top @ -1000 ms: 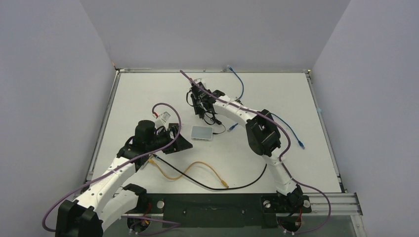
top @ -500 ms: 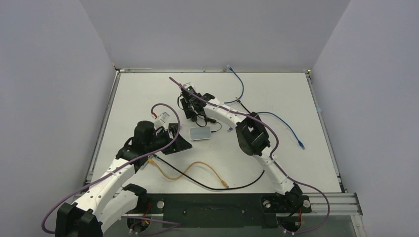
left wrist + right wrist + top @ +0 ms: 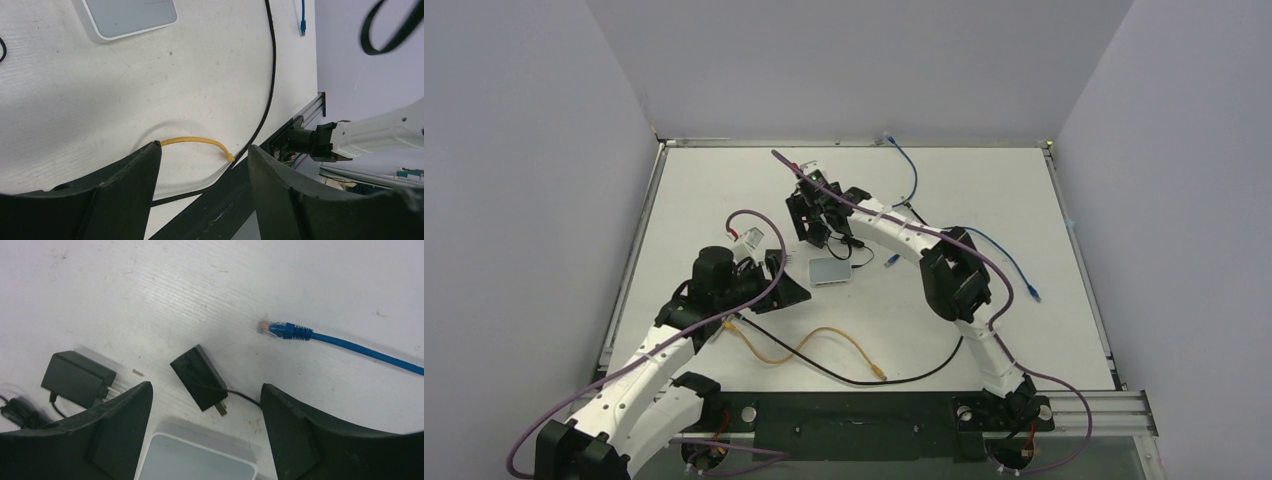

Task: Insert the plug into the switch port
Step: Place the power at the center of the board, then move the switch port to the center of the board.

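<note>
**Hovering open-jawed on either side of the switch box**

Seen from the top camera, the white switch box (image 3: 832,271) lies flat near the middle of the table (image 3: 724,180), grey face up; its edge socket cannot be made out. The left arm reaches from its base toward 1 o'clock, wrist low. The left gripper (image 3: 790,286) sits just at the box's 8 o'clock. The right arm climbs toward 11 o'clock to a raised elbow. Its forearm then stretches toward 10 o'clock, and the right gripper (image 3: 811,234) points down at the box's 11 o'clock. A blue plug (image 3: 891,260) lies near the box's 3 o'clock.

From the left wrist, the left gripper (image 3: 205,150) has its fingers spread with nothing between them. Past them a yellow cable (image 3: 197,141) ends on the table beside a black cable (image 3: 270,75). The box (image 3: 127,17) is at 11 o'clock, cut by the frame.

From the right wrist, the right gripper (image 3: 206,390) stands wide and empty. The box (image 3: 197,460) is at 6 o'clock between the fingers. A black adapter (image 3: 200,377) lies just beyond it, and a second adapter (image 3: 77,377) at 9 o'clock. The blue plug (image 3: 272,330) rests at 1 o'clock, apart from the box.
</note>
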Motion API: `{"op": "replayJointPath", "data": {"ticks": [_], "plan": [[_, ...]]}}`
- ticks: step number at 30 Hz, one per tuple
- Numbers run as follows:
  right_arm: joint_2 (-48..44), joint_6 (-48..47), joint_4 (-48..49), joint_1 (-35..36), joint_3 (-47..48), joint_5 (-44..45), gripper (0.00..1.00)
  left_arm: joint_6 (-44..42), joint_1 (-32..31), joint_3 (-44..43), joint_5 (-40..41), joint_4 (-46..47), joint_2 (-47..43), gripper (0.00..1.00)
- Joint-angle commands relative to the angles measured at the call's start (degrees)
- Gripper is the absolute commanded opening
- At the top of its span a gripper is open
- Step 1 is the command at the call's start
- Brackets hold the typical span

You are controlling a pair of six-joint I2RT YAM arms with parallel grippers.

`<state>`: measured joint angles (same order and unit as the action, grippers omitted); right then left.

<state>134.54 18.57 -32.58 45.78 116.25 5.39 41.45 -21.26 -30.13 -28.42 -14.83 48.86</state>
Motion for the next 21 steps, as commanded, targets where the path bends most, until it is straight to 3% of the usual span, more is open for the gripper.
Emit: {"op": "replayJointPath", "data": {"ticks": [1, 8, 12, 16, 21], "plan": [[-11.7, 0.21, 7.22, 1.5, -6.97, 4.67, 0.75, -0.05, 0.41, -1.28, 1.01, -0.3, -1.31, 0.61], [-19.11, 0.62, 11.8, 3.3, -17.06, 4.83, 0.73, -0.6, 0.38, -2.4, 1.66, -2.14, -2.68, 0.61], [-19.71, 1.32, 12.96, 4.49, -19.95, 2.37, 0.64, -1.05, 0.42, -3.94, 3.93, -4.38, -5.77, 0.61], [-19.02, 2.58, 13.96, 5.43, -20.59, 0.83, 0.48, -2.22, 0.47, -6.45, 8.44, -8.94, -9.34, 0.61], [-15.48, 3.07, 14.07, 6.42, -19.18, 0.14, 0.42, -2.98, 0.5, -8.57, 14.32, -12.52, -14.78, 0.61]]}}
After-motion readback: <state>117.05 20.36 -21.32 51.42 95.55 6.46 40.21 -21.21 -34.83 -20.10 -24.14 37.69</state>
